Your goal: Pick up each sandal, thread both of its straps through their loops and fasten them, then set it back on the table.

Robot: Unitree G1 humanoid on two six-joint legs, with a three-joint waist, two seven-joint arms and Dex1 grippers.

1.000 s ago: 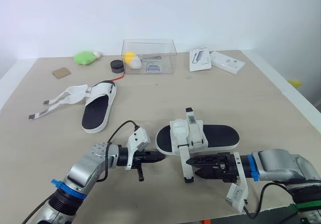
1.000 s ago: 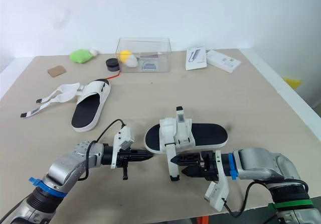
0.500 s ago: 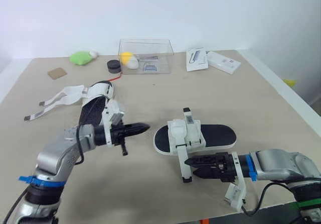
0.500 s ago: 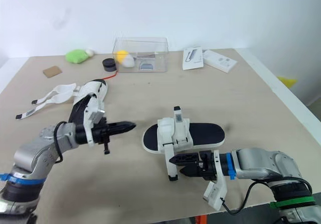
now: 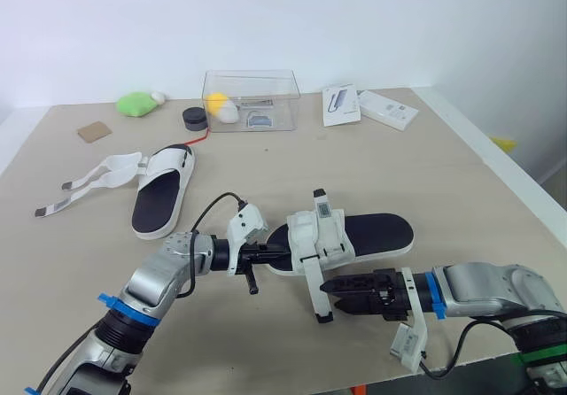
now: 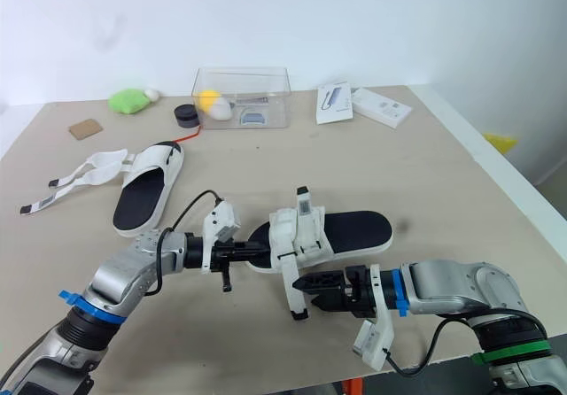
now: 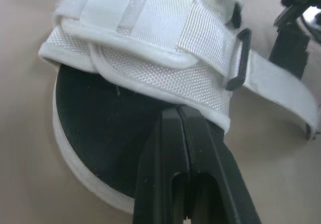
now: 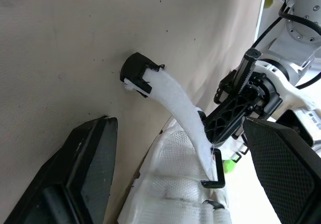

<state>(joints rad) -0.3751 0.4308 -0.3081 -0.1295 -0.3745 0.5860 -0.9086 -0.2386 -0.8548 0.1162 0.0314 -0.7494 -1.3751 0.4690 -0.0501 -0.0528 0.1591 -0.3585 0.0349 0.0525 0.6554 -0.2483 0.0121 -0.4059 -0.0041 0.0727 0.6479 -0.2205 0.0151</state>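
Note:
The near sandal [image 5: 376,234] has a black sole and white straps and lies on the table's front middle. One loose strap [image 8: 173,103] with a black tip [image 8: 137,72] trails off its front side onto the table. My left gripper [image 5: 283,251] is shut, with its tips [image 7: 176,114] against the insole at the toe, just under the strap's edge. My right gripper [image 5: 326,284] is open and points at the loose strap, whose end lies ahead between its fingers [image 8: 75,174]. The second sandal [image 5: 161,196] lies at the left, its straps [image 5: 89,174] undone and spread out.
A clear box [image 5: 251,98] with small items stands at the back, with a black round object [image 5: 194,116] and a green object [image 5: 135,104] to its left. A booklet [image 5: 341,104] and a white box [image 5: 387,109] lie back right. A brown card [image 5: 92,132] lies back left.
Half a second ago my left gripper hung nearer the second sandal; it has swung right to the near sandal's toe. The right gripper has hardly moved. The camera shifted a little.

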